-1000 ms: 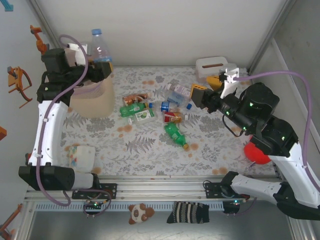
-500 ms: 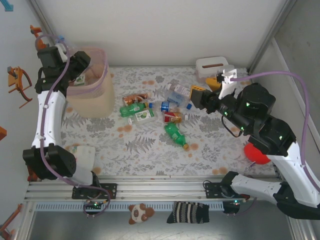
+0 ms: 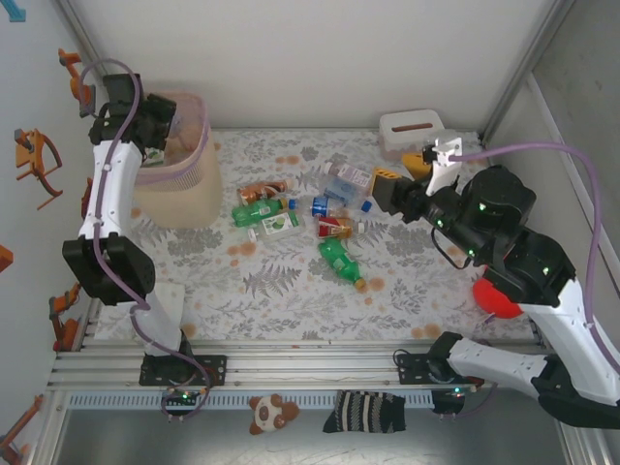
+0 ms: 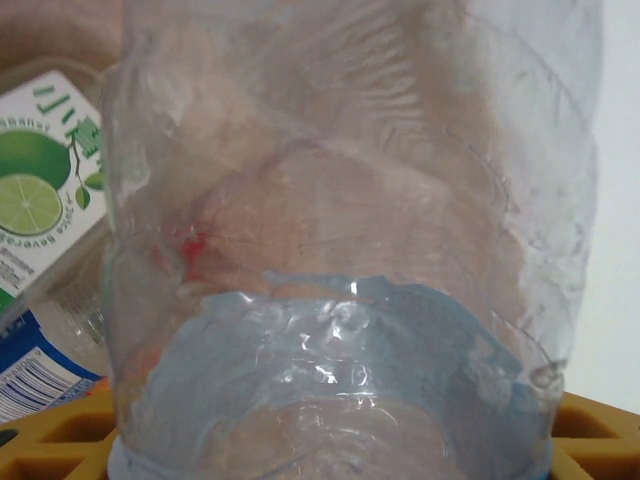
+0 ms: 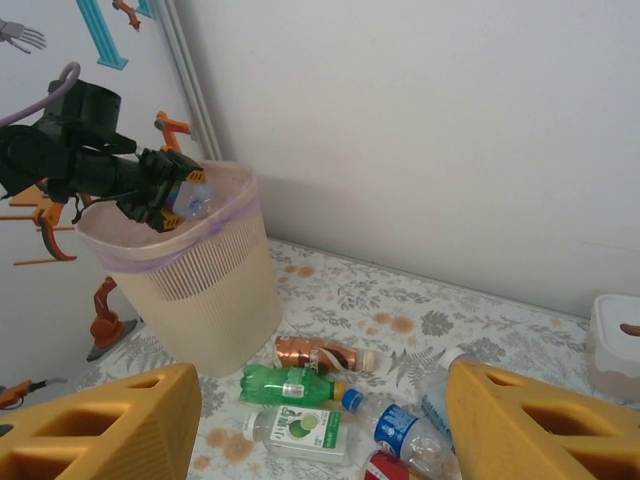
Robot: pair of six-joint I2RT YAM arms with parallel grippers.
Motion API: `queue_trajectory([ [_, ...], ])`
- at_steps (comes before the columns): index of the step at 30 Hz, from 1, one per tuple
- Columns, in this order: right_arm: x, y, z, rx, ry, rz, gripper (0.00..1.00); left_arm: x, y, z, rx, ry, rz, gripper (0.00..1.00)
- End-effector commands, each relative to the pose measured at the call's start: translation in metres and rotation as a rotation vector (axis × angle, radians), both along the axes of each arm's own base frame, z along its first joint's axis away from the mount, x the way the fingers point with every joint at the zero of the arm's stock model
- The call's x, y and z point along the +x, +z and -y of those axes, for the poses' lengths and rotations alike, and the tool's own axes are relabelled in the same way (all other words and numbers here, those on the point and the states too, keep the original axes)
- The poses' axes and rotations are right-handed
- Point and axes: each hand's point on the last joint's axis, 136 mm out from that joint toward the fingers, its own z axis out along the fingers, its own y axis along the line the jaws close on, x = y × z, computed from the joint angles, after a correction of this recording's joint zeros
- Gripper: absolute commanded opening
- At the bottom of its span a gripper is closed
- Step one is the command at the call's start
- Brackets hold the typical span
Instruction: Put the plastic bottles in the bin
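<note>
My left gripper (image 3: 152,136) hangs over the near-left rim of the pale-pink bin (image 3: 184,199). It is shut on a clear, blue-labelled plastic bottle (image 5: 190,198) that points into the bin mouth. That bottle (image 4: 350,260) fills the left wrist view, with a lime-labelled bottle (image 4: 40,190) lying behind it in the bin. Several bottles lie on the mat: a copper one (image 3: 262,190), a green one (image 3: 260,210), a lime-labelled one (image 3: 278,225), a blue-labelled one (image 3: 332,205), a red-labelled one (image 3: 336,229) and another green one (image 3: 339,260). My right gripper (image 3: 397,174) hovers open, right of the pile, holding nothing.
A small white slotted box (image 3: 412,129) stands at the back right. A red object (image 3: 496,298) lies under my right arm. A pale patterned cloth lies at the front left. The bin (image 5: 200,290) stands in the back-left corner by the wall.
My left arm has swung the clear bottle from upright above the bin's right rim to the left side and tipped it down into the bin mouth. The right arm has barely moved.
</note>
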Motion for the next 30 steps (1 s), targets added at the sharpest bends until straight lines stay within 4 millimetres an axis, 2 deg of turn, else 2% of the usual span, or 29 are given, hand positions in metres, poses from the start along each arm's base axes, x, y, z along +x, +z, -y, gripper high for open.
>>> queue_trajectory([
  [1, -0.002, 0.007, 0.012, 0.029, -0.04, 0.022, 0.65, 0.007, -0.006, 0.003, -0.121, 0.077, -0.02, 0.65],
  [8, -0.004, 0.005, 0.019, 0.026, -0.058, 0.026, 0.64, 0.022, -0.029, 0.009, -0.221, 0.109, -0.063, 0.76],
  [11, -0.003, 0.004, 0.02, 0.02, -0.065, 0.026, 0.64, 0.022, -0.037, 0.011, -0.248, 0.117, -0.087, 0.78],
  [15, -0.003, 0.004, 0.021, 0.018, -0.069, 0.027, 0.64, 0.019, -0.038, 0.011, -0.26, 0.122, -0.097, 0.83],
  [23, 0.005, -0.003, 0.019, -0.016, -0.095, 0.006, 0.64, 0.008, -0.013, 0.008, -0.242, 0.117, -0.052, 0.85],
  [30, 0.024, -0.027, 0.006, -0.122, -0.124, -0.062, 0.64, -0.001, 0.017, 0.004, -0.173, 0.068, 0.025, 0.84],
])
